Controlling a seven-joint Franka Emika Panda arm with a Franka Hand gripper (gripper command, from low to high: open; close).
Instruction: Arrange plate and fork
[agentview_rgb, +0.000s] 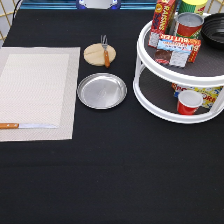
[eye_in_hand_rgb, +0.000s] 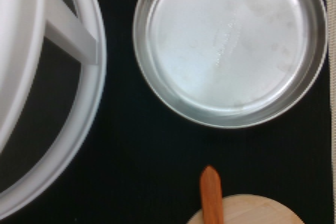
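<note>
- The gripper does not show in the exterior view – only a bit of the robot's white base at the top edge – so I cannot tell whether the fingers are apart or together, and nothing is seen to be held.
- The plate (agentview_rgb: 102, 90) sits flat on the black table (agentview_rgb: 110, 170), just at 3 o'clock of the pale placemat (agentview_rgb: 37, 92) and apart from it, with the white two-tier turntable (agentview_rgb: 150, 100) at its own 3 o'clock.
- The fork (agentview_rgb: 105, 50) lies at 12 o'clock from the plate, resting across a round wooden coaster (agentview_rgb: 99, 54); its long axis runs roughly 12 to 6 o'clock, tines away from the plate, handle end towards it.
- The wrist view looks straight down on the plate (eye_in_hand_rgb: 229, 60), the handle tip of the fork (eye_in_hand_rgb: 211, 192), the coaster edge (eye_in_hand_rgb: 259, 210) and the turntable rim (eye_in_hand_rgb: 67, 140) – so I judge the hand to hang above the gap between plate and fork, high above both.
- A knife (agentview_rgb: 27, 125) lies on the placemat near its 6 o'clock edge; neither plate nor fork is on the mat yet.
</note>
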